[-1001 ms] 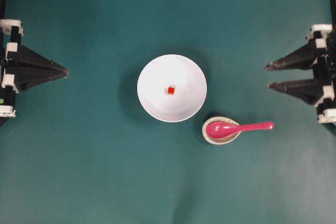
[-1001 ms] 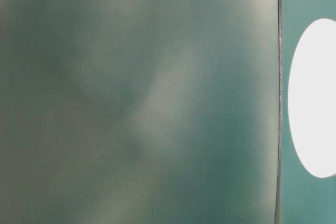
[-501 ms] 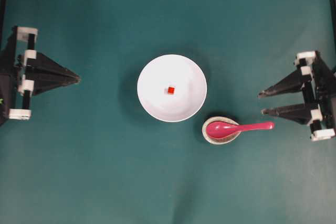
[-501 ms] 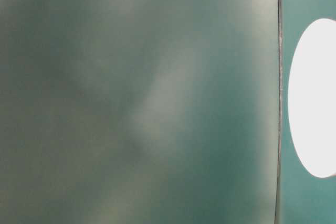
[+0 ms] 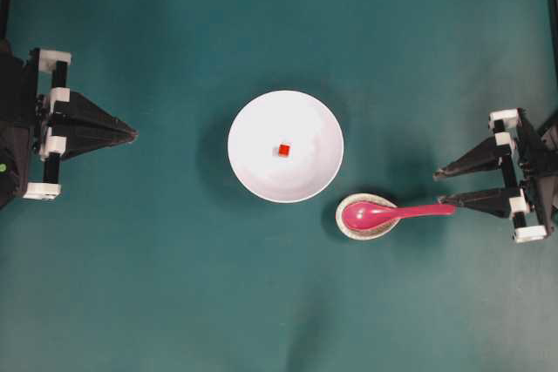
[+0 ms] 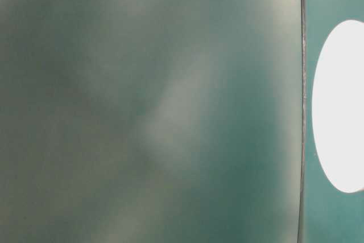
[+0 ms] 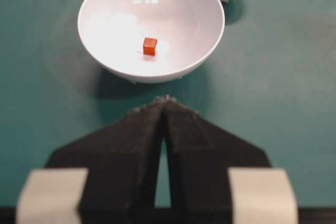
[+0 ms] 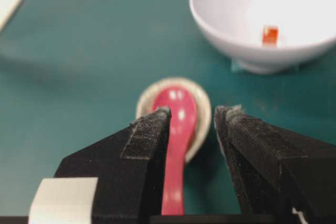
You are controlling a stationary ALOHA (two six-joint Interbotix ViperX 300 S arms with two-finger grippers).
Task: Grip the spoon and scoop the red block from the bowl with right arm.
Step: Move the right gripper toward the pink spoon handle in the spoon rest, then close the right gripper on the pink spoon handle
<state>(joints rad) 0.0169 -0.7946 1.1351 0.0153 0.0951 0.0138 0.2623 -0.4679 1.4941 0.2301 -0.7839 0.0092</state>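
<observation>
Spoon lies with its scoop in a small speckled dish just beside the bowl, handle pointing away from the bowl, straight at the right pincer. That pincer is spread wide, empty, handle tip roughly at its lower finger (contact unclear). Red block sits mid-bowl. Left pincer is closed, well apart on the bowl's far side. Bare counter all round, plenty of room.

Red block sits mid-bowl; pink spoon lies beside.
</observation>
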